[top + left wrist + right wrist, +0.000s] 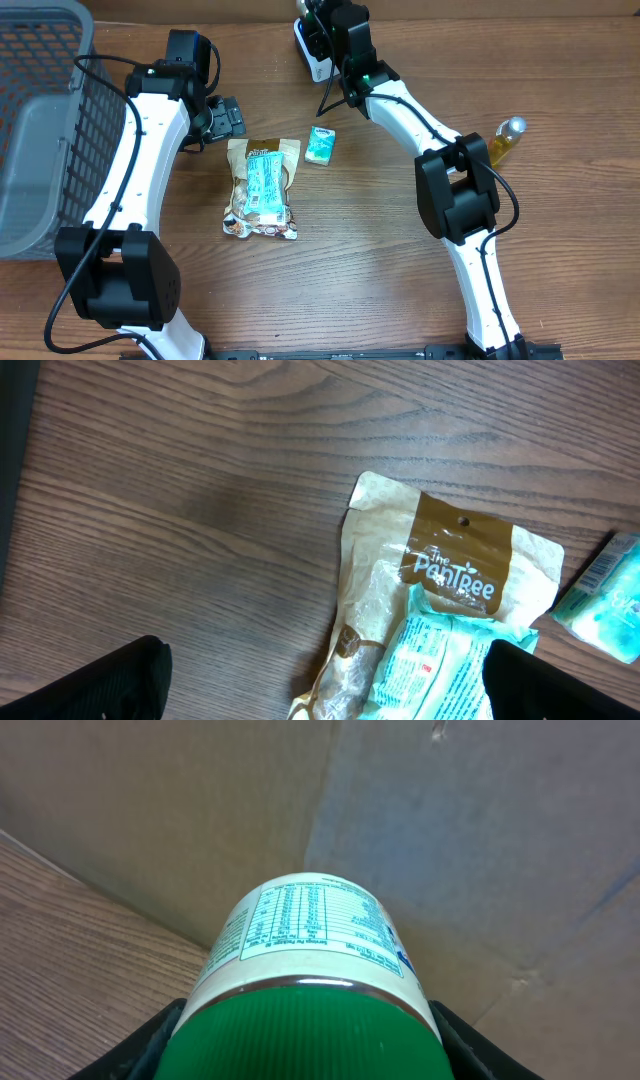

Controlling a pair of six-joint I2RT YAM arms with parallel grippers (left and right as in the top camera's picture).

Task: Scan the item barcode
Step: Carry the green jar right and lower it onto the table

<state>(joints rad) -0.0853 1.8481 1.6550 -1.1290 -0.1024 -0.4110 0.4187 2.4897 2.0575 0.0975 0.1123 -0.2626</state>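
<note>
The green-lidded jar [310,945] is pinched at its lid in your right end effector [305,1042], beyond the snack bag [440,610], long axis pointing at the cardboard wall [480,840]; your left end effector [330,685] hangs spread over that bag.

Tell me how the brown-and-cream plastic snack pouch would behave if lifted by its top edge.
Probably floppy: the brown-and-cream snack pouch is wrinkled thin film and should sag. The teal plastic packet lying on it would likely slide off. Its glossy window may be slippery.
</note>
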